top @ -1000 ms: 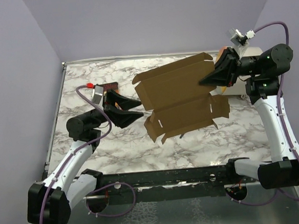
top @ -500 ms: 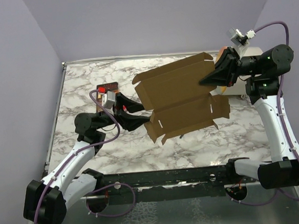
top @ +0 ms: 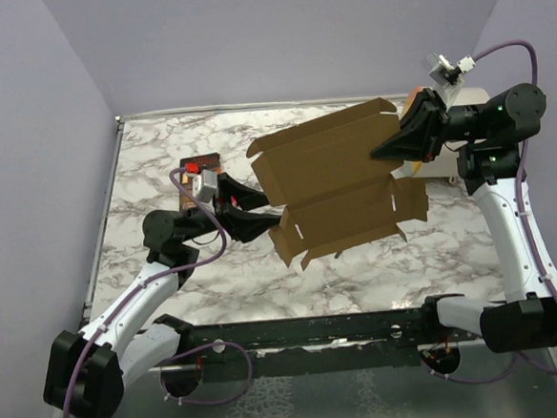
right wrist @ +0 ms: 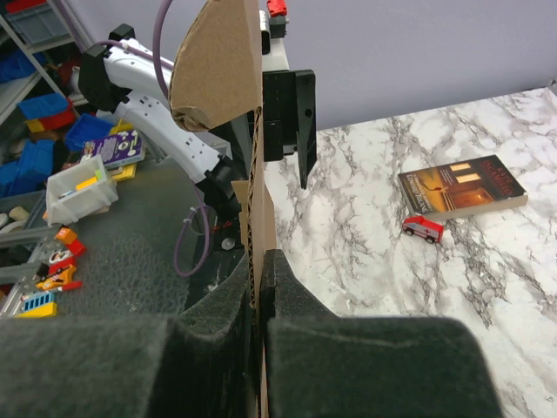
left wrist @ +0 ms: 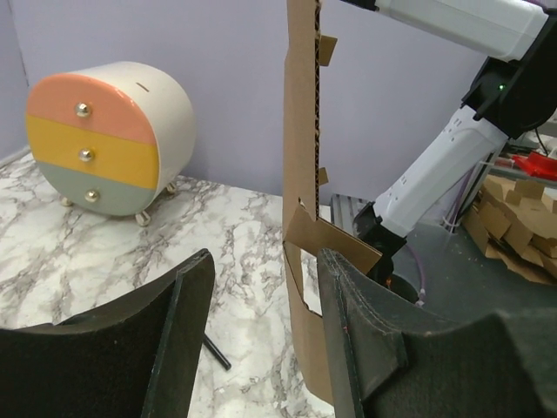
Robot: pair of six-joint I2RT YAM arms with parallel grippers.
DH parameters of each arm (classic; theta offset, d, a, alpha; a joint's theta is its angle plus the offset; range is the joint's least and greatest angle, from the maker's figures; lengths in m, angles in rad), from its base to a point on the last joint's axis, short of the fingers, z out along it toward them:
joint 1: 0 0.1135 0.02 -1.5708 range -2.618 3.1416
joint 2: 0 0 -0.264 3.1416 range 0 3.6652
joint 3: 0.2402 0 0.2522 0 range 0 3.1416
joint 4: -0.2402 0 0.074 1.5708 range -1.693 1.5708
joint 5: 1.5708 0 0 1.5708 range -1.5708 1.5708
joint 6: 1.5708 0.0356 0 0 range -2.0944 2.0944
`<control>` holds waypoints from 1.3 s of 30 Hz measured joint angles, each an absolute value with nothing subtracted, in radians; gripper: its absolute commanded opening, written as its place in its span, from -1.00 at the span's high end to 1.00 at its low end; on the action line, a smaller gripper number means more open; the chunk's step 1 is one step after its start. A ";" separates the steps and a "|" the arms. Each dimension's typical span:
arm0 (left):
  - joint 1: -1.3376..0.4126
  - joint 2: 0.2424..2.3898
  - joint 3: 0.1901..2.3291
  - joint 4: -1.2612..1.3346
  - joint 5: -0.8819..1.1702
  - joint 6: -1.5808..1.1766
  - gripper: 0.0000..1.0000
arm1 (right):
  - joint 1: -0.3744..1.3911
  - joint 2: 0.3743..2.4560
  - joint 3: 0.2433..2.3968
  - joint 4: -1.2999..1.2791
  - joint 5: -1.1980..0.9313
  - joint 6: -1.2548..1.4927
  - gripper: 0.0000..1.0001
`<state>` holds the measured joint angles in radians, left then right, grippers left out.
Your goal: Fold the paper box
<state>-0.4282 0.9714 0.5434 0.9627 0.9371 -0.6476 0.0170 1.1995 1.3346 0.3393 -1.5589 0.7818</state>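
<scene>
My right claw [top: 378,153] is clamped on the right edge of the cardboard box [top: 334,181]; my left claw [top: 262,206] stands open astride its left edge.

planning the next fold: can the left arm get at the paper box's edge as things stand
Probably yes: the open left end effector faces the edge of the paper box with nothing between, while the right end effector holds it up.

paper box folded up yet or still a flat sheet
Mostly spread: the paper box hangs as an open sheet with flaps out, thin and edge-on in both wrist views, pinched by the right gripper. It is not a closed box.
</scene>
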 measured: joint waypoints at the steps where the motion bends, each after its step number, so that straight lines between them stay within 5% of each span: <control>1: -0.432 0.980 0.542 0.979 0.933 -0.657 -0.07 | 0.017 1.200 1.334 0.340 -1.559 0.782 0.98; 15: -0.525 1.047 0.525 1.117 0.866 -0.713 -0.04 | 0.013 1.200 1.319 0.343 -1.559 0.782 0.98; 20: -0.547 1.074 0.525 1.124 0.837 -0.713 0.45 | 0.013 1.200 1.314 0.344 -1.560 0.782 0.98; 25: -0.556 1.090 0.525 1.135 0.807 -0.723 0.60 | 0.012 1.196 1.302 0.345 -1.560 0.782 0.98; 29: -0.559 1.092 0.525 1.143 0.797 -0.733 1.00 | 0.011 1.192 1.297 0.346 -1.560 0.782 0.98; 39: -0.559 1.102 0.525 1.156 0.795 -0.761 0.94 | 0.009 1.185 1.289 0.363 -1.559 0.782 0.98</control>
